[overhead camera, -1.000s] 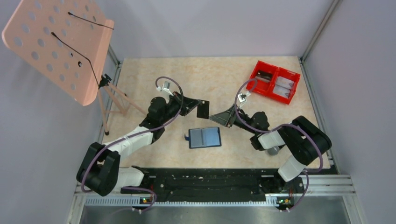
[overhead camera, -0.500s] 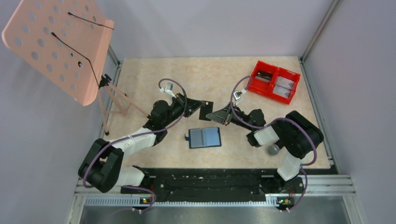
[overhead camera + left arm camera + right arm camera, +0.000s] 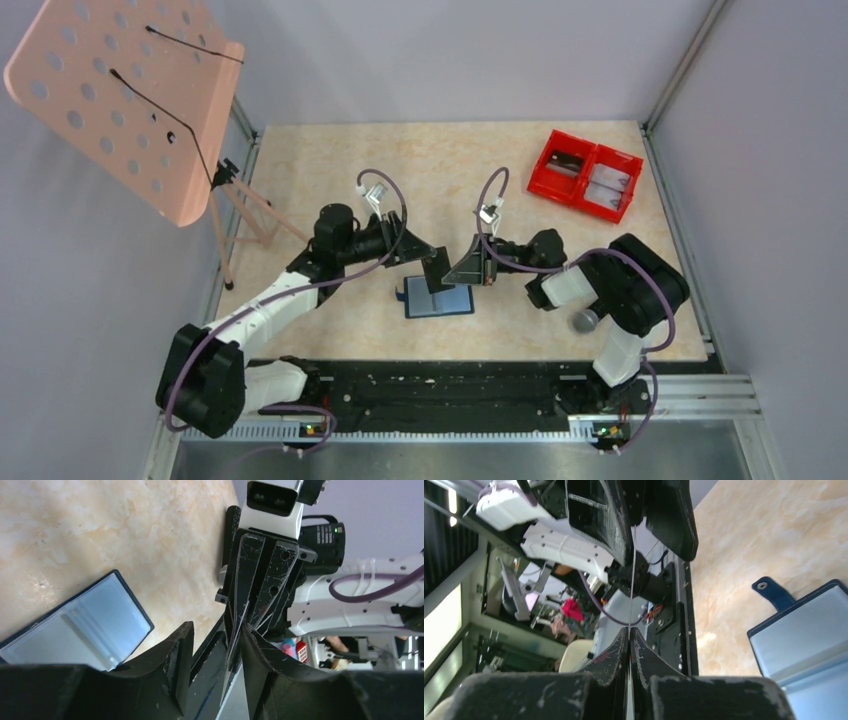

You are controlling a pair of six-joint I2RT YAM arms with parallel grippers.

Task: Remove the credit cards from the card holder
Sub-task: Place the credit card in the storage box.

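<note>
The card holder [image 3: 440, 297] lies open on the table, light blue-grey faces up; it also shows in the left wrist view [image 3: 75, 625] and the right wrist view [image 3: 804, 630]. Just above its far edge a black credit card [image 3: 437, 268] hangs between both grippers. My right gripper [image 3: 452, 272] is shut on the card, which appears edge-on as a thin line [image 3: 630, 580] rising from its fingertips [image 3: 629, 635]. My left gripper [image 3: 424, 258] is open around the card's other end [image 3: 230, 665]; the card leans near one finger [image 3: 250, 645], with a gap to the other.
A red two-compartment bin [image 3: 585, 180] stands at the back right with a dark piece and a pale piece inside. A grey ball [image 3: 585, 320] lies by the right arm. A pink perforated stand [image 3: 130, 100] on a tripod rises at the left.
Both grippers came together over the card holder. The right gripper closed on the black card that the left one held, and the left jaws have opened.
</note>
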